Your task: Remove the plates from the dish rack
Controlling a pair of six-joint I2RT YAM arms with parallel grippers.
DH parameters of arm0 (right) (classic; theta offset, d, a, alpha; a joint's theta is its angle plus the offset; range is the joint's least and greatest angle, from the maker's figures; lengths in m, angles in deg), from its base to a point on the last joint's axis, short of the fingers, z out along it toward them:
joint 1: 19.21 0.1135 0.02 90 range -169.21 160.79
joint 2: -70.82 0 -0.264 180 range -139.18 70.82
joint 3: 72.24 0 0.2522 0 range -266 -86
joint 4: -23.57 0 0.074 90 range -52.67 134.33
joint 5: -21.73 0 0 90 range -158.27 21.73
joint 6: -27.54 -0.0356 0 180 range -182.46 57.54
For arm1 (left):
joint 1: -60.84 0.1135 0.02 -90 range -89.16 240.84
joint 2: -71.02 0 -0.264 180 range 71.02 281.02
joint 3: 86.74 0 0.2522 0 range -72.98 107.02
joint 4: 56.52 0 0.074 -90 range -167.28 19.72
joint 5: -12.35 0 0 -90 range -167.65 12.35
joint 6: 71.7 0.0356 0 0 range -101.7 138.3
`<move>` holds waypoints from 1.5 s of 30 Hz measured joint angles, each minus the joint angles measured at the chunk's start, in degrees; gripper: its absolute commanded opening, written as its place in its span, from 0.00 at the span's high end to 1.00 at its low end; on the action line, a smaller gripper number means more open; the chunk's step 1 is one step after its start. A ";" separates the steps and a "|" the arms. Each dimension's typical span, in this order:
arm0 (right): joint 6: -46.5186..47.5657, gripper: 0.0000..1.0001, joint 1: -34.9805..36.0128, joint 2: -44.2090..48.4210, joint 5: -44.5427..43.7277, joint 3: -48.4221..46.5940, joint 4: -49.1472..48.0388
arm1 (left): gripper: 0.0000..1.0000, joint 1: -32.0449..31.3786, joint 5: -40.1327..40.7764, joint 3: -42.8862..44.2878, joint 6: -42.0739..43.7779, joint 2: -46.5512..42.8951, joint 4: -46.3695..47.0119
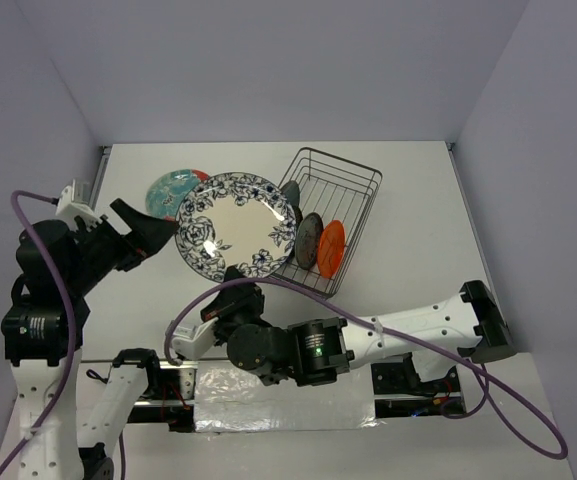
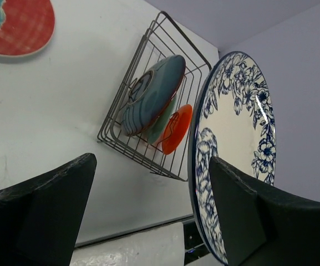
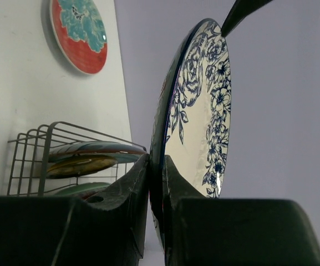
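"Above the arms, top view: what is held?"
"The right gripper (image 1: 236,274) pinches the lower rim of the blue-and-white plate (image 1: 236,225). It is held up, outside the dish rack (image 1: 353,168), which lies beyond those fingers. The left gripper (image 1: 156,235) gapes wide, just beside the plate's left edge."
"Left wrist view?"
"A glossy glazed rim stands just inside one matte black finger (image 2: 259,221); nothing is gripped. Ahead of the fingertips, the thin-wire rack holds a grey-blue plate (image 2: 151,94) and an orange plate (image 2: 176,130), both leaning."
"Right wrist view?"
"Both pads (image 3: 115,210) are clamped on the thin rim. Glaze looks slippery, so I'd hold firm and lower it flat, near the red-and-teal plate (image 3: 79,33)."
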 measured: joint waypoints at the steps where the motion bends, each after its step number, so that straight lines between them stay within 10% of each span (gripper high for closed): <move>1: -0.26 1.00 0.24 -0.02 0.31 -0.02 0.02 | 0.09 0.00 -0.81 -0.90 -0.11 0.48 0.63; 8: -0.52 1.00 1.20 -3.17 3.41 -3.06 -0.33 | 0.13 0.00 -5.44 -4.15 -1.79 1.29 5.27; 13: -0.55 1.00 1.57 -5.22 5.49 -5.55 -1.16 | 0.88 0.02 -6.19 -4.46 -1.84 1.09 6.60; 15: -1.33 1.00 1.73 -5.42 5.73 -5.81 -1.86 | 1.00 0.15 -6.43 -4.57 -4.42 1.20 8.04; 21: -0.07 0.16 1.16 -6.14 4.11 -5.75 -6.03 | 1.00 0.00 -4.20 -4.79 -3.50 1.29 6.80; 32: -13.53 0.01 0.17 13.53 4.46 3.06 -4.55 | 1.00 -0.44 5.90 -6.23 -11.41 3.17 8.50; 45: -52.13 0.00 0.07 42.84 5.86 2.32 11.65 | 1.00 8.70 21.03 -10.32 -10.62 32.83 28.02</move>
